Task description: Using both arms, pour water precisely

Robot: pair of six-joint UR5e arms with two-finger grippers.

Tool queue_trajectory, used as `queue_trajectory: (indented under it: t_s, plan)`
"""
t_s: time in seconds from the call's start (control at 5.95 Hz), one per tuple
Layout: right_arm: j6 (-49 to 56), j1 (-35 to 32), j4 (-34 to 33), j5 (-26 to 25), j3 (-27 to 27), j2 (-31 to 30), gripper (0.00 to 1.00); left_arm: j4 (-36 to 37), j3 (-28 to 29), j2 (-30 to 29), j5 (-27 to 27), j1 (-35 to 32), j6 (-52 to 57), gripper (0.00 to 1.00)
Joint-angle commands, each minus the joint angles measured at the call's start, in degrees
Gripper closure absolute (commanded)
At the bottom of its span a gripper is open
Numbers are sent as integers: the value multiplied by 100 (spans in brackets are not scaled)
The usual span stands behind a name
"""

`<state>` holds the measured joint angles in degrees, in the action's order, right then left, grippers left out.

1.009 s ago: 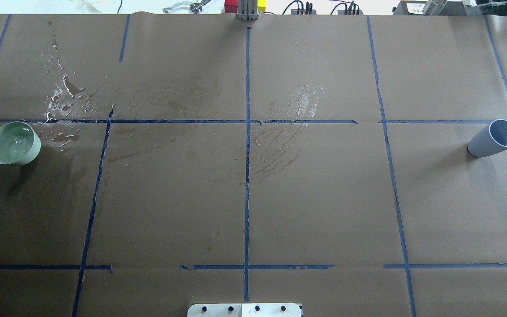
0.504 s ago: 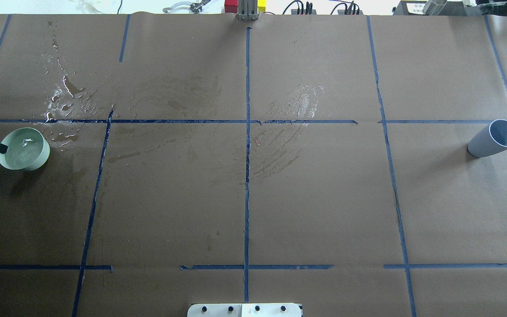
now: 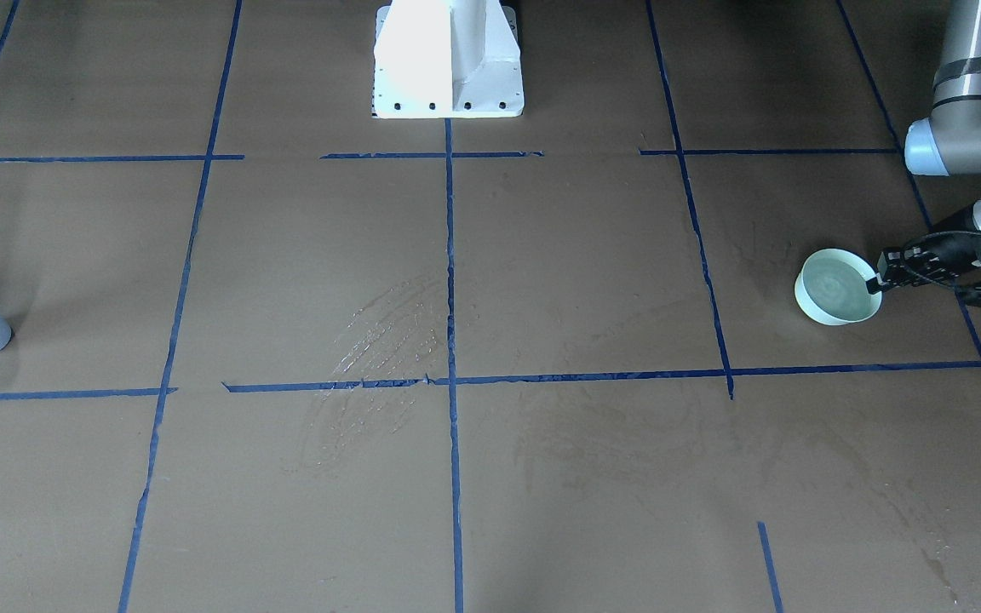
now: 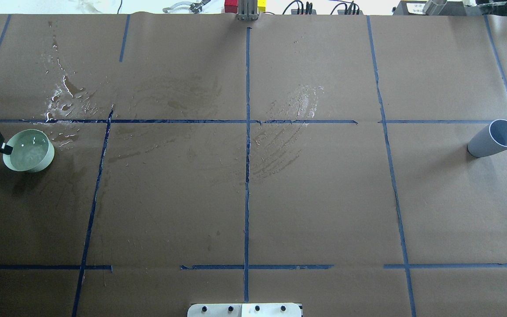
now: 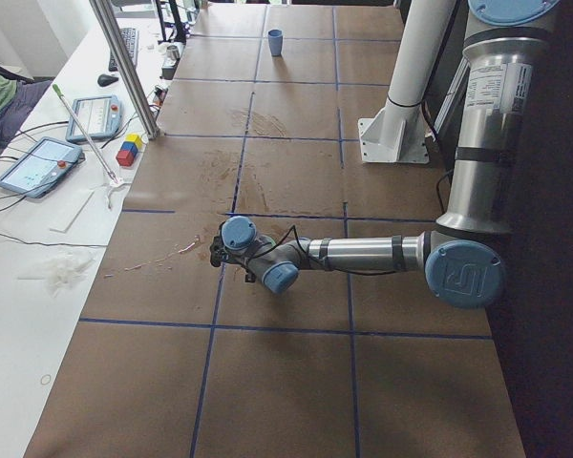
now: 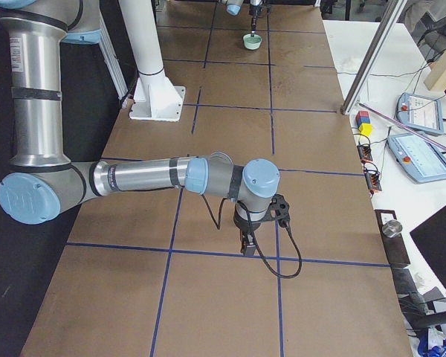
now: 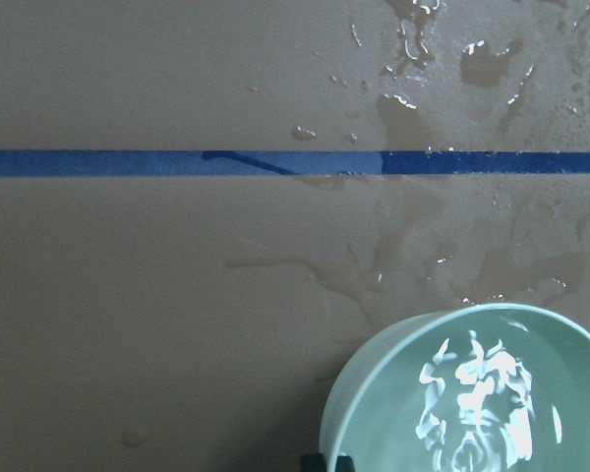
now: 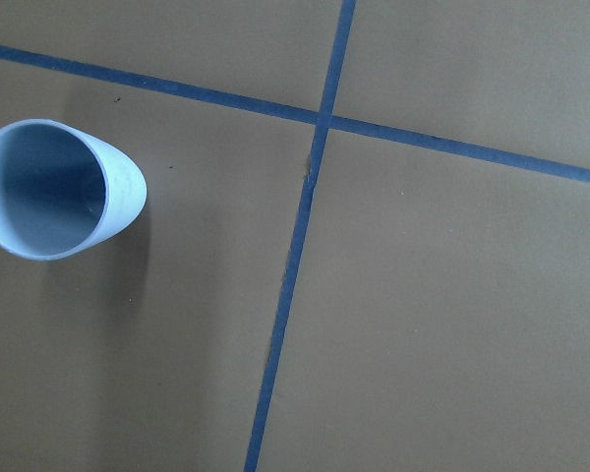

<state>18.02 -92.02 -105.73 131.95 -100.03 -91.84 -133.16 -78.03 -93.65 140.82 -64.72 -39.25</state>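
A pale green bowl (image 4: 38,162) holds water (image 4: 27,147), seen as a greyish sheen with ripples in the left wrist view (image 7: 482,393). My left gripper (image 4: 6,149) is shut on the bowl's left rim at the table's far left. The shadow under the bowl suggests it rests on the paper. The front-facing view shows the bowl (image 3: 831,313) and the left gripper (image 3: 880,281). A blue-grey cup (image 4: 494,138) stands empty at the far right and shows in the right wrist view (image 8: 54,187). My right gripper (image 6: 247,244) shows only in the exterior right view, so I cannot tell its state.
Puddles and drops (image 4: 64,99) lie on the brown paper just beyond the bowl, also in the left wrist view (image 7: 442,59). Dried streak marks (image 4: 288,119) lie near the middle. Blue tape lines (image 4: 247,176) grid the table. The white pedestal (image 3: 448,60) stands at the robot's side.
My left gripper has carried the bowl a little to the right in the overhead view. The water surface keeps rippling. The cup has not moved.
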Motion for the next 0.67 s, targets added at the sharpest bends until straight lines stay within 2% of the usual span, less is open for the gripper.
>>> queue_trajectory:
  t_s: [0.0,0.17,0.34,0.5]
  plan:
    - [0,-9,0,-3,1,0,0,18,-1,-118,-28,21,-21,47]
    - [0,-9,0,-3,-8,0,0,18,7,-119,-45,21,-3,17]
    - [-70,0,0,6,-25,17,0,26,-62,-119,-133,21,-3,0]
    - [-79,0,0,-12,-17,26,0,87,-219,-127,-203,21,-3,0]
